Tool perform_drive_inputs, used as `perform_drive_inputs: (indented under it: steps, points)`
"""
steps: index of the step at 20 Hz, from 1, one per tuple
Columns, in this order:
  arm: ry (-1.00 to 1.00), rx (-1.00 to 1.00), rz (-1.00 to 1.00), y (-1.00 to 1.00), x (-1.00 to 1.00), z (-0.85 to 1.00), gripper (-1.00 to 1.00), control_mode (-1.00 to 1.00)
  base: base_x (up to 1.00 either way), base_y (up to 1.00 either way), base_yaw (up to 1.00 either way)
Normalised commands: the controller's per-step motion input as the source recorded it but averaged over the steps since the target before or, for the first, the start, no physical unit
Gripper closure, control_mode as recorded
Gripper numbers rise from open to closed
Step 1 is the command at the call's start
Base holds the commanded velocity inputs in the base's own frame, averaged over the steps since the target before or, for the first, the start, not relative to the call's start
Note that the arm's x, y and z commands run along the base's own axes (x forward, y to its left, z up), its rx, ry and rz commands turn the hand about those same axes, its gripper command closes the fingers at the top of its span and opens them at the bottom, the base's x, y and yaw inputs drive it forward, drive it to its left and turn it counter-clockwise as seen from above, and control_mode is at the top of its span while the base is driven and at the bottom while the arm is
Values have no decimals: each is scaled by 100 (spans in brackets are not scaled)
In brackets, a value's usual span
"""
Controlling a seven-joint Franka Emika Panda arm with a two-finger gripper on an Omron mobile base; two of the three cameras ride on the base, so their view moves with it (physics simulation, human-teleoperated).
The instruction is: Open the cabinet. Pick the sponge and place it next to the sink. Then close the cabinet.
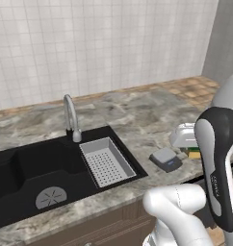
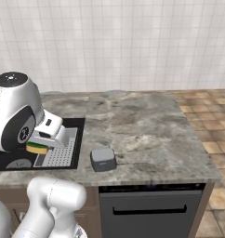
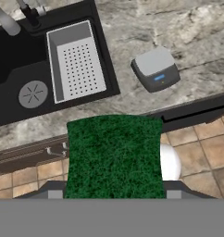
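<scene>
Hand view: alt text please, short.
The tool holds a flat green-faced rectangular sponge above the counter's front edge. Beyond lie a black sink with a perforated grey drainer tray, and a small grey box on the marbled grey countertop.

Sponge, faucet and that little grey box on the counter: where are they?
sponge (image 3: 115, 155): hand view, middle of its green face, held in the gripper.
faucet (image 1: 70, 115): left base view, on its curved silver neck.
grey box (image 2: 103, 159): right base view, on its top.
</scene>
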Motion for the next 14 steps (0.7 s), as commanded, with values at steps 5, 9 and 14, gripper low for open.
perform_drive_inputs:
  steps: [5,9,14]
  points:
    - [0,0,0,0,0,0,100,100,41,6,-7]
    - [0,0,0,0,0,0,100,100,0,0,0]
    - [0,0,0,0,0,0,100,100,0,0,0]
